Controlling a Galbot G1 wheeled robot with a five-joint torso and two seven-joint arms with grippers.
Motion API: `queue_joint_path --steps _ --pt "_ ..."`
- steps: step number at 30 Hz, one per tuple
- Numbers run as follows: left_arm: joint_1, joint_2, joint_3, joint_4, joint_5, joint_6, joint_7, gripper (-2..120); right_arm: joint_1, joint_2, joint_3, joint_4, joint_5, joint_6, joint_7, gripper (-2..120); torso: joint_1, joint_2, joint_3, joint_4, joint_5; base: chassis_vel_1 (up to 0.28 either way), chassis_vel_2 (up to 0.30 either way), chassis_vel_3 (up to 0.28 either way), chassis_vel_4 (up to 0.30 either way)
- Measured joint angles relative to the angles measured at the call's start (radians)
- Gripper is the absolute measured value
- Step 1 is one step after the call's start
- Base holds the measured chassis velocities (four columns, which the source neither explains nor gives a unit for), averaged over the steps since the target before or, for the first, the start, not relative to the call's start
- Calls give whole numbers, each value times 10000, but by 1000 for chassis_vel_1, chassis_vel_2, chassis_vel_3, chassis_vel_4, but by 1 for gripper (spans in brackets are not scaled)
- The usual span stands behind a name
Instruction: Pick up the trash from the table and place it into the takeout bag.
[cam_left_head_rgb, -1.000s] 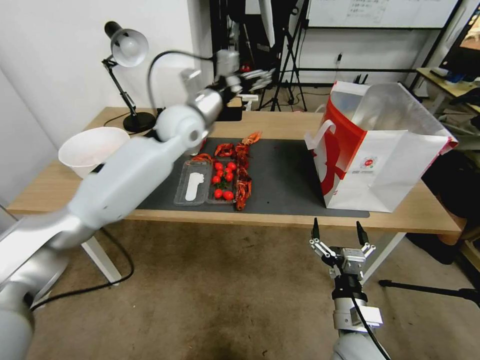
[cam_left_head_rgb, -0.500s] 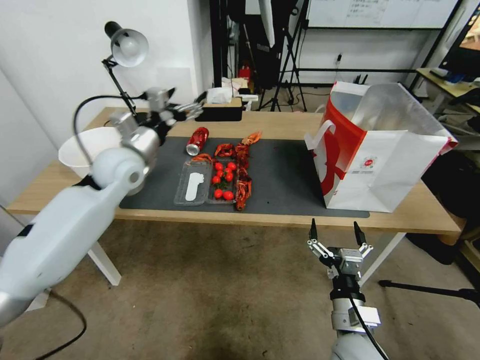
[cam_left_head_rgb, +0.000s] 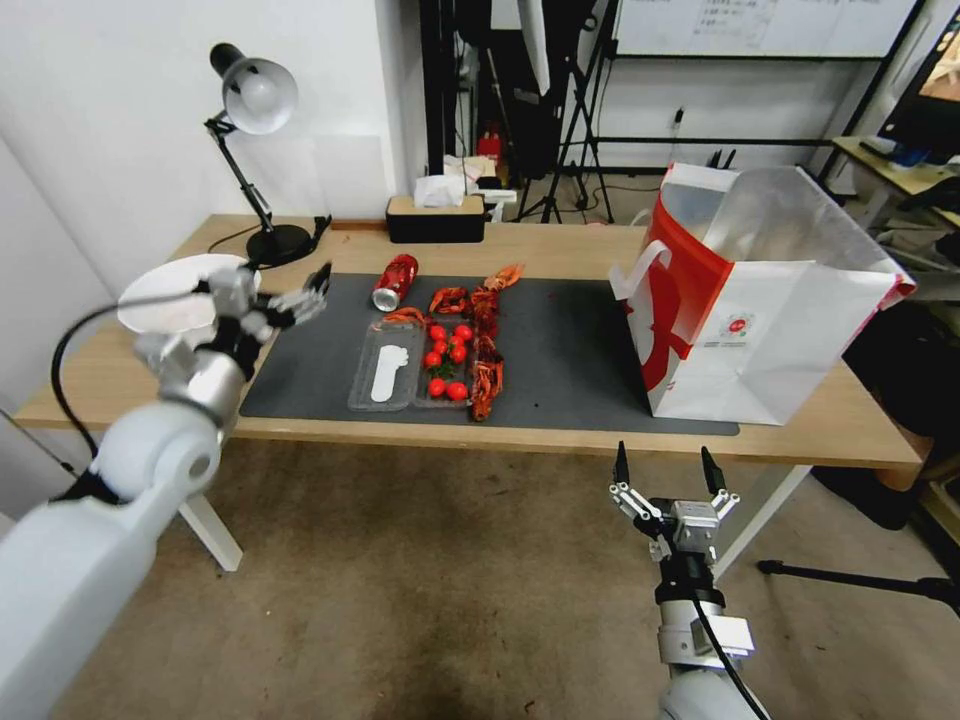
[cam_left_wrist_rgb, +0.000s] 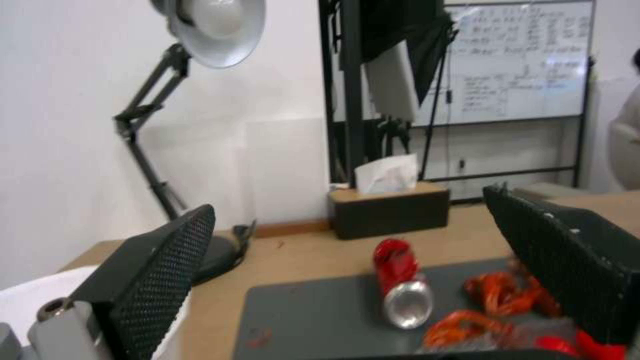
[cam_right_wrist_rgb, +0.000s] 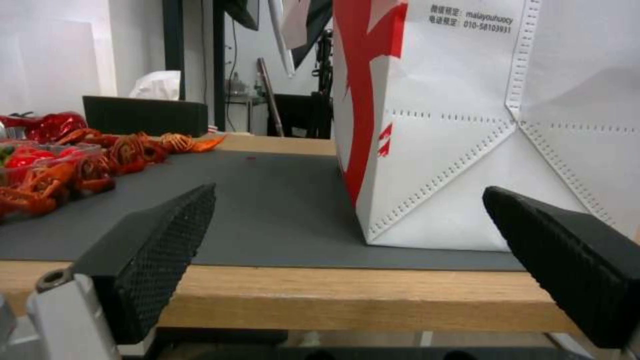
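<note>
Retreating step: left gripper, jaws wide and empty, is pulling back from the crushed red can; right gripper waits wide below the desk

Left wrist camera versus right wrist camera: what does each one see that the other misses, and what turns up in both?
Left wrist alone: the desk lamp and a whiteboard.

Right wrist alone: the white-and-red takeout bag standing on the mat, and the table's front edge, seen between the open right gripper held low before the table.

Both: the dark mat, the crushed red can lying on its side on it, the red crayfish shells, and the dark tissue box behind them.
</note>
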Motion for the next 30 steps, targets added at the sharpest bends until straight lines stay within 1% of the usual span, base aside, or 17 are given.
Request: queue_joint_path --steps 2,5,6,10,11,15,19,22,23,26,27,30 --pt "151 -48 -84 -16 147 -57 0 100 -2 4 0 -10 -1 7 0 100 0 1 0 0 0 0 0 0 0" --pt "963 -432 -538 -60 886 -341 -60 100 -16 29 -4 -83 -21 57 2 100 0 0 0 -1 0 0 0 0 0" --pt "963 -432 -538 -60 886 -341 -60 100 -16 29 -4 -83 -21 57 2 100 0 0 0 -1 0 0 0 0 0" --pt "1941 -941 -905 -89 1407 -694 -160 100 -34 62 -6 -95 -35 85 9 100 0 0 0 -1 0 0 0 0 0" --pt "1941 -941 -905 -89 1407 -694 -160 100 -34 62 -6 -95 -35 85 9 100 0 0 0 -1 0 0 0 0 0" --pt "3002 -1316 -1165 -92 1763 -1138 -215 100 -52 60 20 -96 -39 87 26 100 0 0 0 2 1 0 0 0 0" --pt "3377 -1407 -1271 -86 1913 -1320 -222 100 -52 59 27 -91 -40 87 29 100 0 1 0 1 0 0 0 0 0" --pt "3921 -1514 -1393 -50 2257 -1753 -223 100 -47 57 29 -75 -41 87 32 100 0 1 0 0 1 0 0 0 0" --pt "3921 -1514 -1393 -50 2257 -1753 -223 100 -47 57 29 -75 -41 87 32 100 0 1 0 0 1 0 0 0 0" --pt "4279 -1618 -1414 -23 2429 -2131 -220 100 -39 52 37 -75 -41 87 36 100 0 0 1 0 1 0 0 0 0" --pt "4279 -1618 -1414 -23 2429 -2131 -220 100 -39 52 37 -75 -41 87 36 100 0 0 1 0 1 0 0 0 0" --pt "4564 -1730 -1386 52 2598 -2562 -195 100 -35 52 38 -74 -40 87 39 100 1 0 0 0 1 0 0 0 0"
